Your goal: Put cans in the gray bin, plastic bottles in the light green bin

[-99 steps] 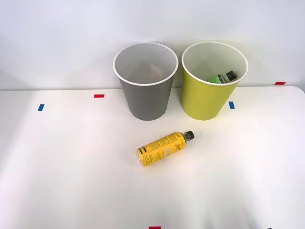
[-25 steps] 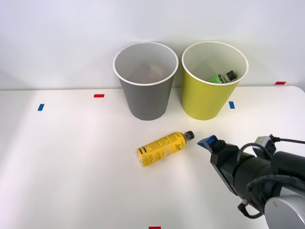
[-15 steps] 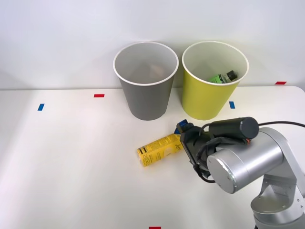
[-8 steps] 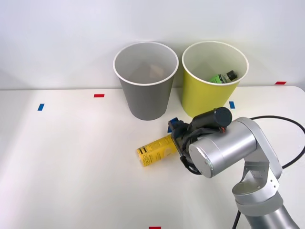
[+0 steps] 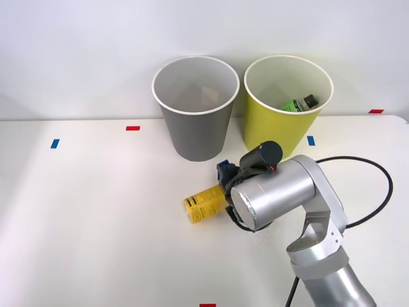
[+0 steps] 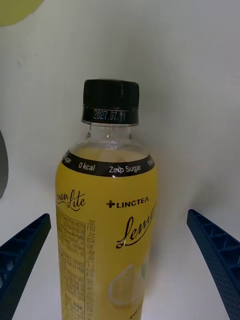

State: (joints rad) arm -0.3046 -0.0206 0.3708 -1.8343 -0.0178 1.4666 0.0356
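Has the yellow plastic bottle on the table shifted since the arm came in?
No. The yellow plastic bottle lies at the same spot and angle below the gray bin; the open right gripper straddles it.

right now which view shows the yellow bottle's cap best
The right wrist view: the yellow bottle fills it, its black cap plainly seen between the open jaws. In the front view the right arm covers the cap end, leaving just the bottle's base end on the table.
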